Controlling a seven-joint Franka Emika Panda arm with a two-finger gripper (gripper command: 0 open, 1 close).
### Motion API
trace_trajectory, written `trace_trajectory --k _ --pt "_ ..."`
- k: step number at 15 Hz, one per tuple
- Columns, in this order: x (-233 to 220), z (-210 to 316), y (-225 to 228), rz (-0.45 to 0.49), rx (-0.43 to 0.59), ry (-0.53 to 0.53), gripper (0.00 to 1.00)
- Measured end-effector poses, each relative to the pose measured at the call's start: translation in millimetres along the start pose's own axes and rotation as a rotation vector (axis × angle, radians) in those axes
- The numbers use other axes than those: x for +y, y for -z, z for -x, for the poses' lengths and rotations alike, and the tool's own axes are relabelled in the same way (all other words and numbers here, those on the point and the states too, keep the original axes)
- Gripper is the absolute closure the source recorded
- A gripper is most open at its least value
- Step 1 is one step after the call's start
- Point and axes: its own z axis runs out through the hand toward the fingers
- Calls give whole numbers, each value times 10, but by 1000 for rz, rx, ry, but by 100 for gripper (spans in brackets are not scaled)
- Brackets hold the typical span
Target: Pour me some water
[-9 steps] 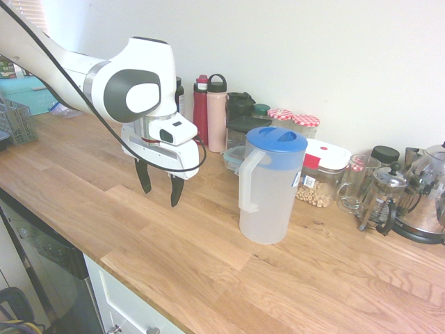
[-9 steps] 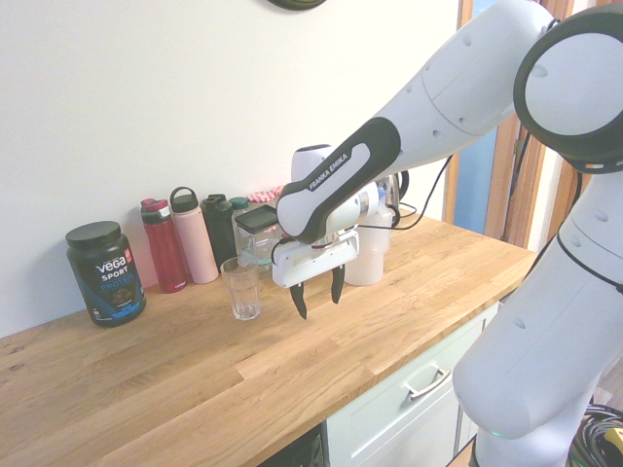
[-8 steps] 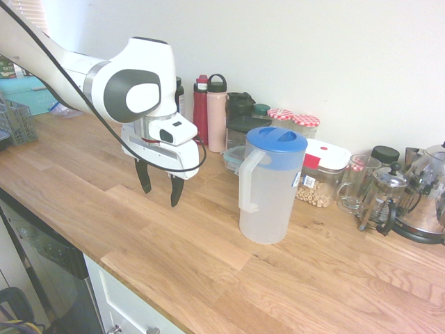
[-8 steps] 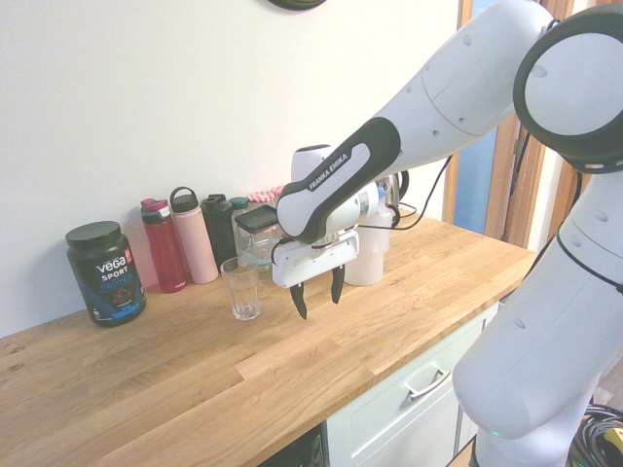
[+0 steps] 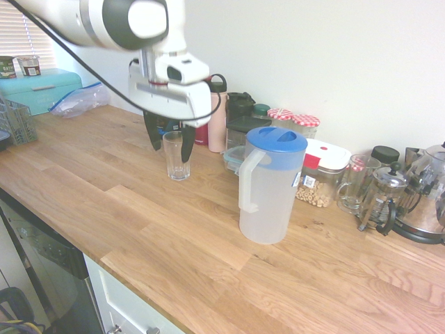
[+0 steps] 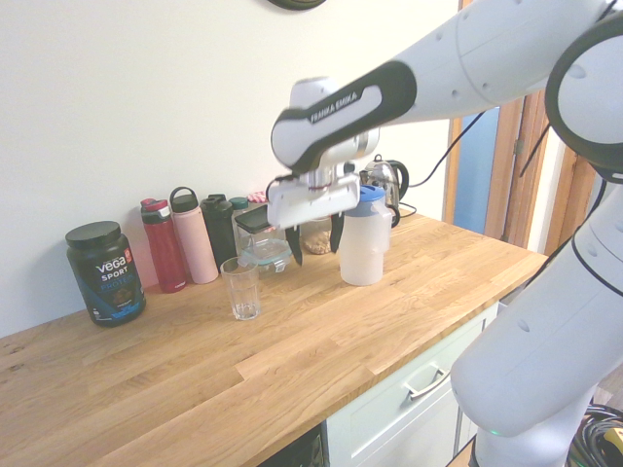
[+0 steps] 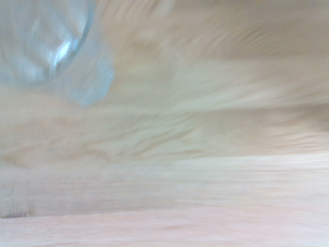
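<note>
1. Pitcher point(image 5: 268, 184) with blue lid stands untouched on the worktop point(image 5: 174, 236), well apart from the empty glass point(image 5: 176, 156).
2. Gripper point(image 6: 312, 238) hangs above the worktop, jaws apart, holding nothing.
3. Grasping, lifting and pouring are all left.

Worktop point(image 5: 174, 229): oiled wooden staves, smooth, satin sheen. Pitcher point(image 5: 268, 198): frosted translucent plastic, matt, with a glossy blue plastic lid point(image 5: 278, 139). Tumbler point(image 5: 176, 156) left of the pitcher: clear glass. Kettle point(image 5: 427, 198) far right of the pitcher: polished metal. Pincer point(image 5: 168, 142): black matt fingers beneath a glossy white plastic housing.
</note>
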Motion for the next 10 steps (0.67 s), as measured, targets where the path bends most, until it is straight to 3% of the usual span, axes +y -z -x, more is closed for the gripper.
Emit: trace_trajectory --k 4,10 --pt "459 -430 761 -4 56 -46 0" --pt "1111 -1003 722 2 25 -52 0"
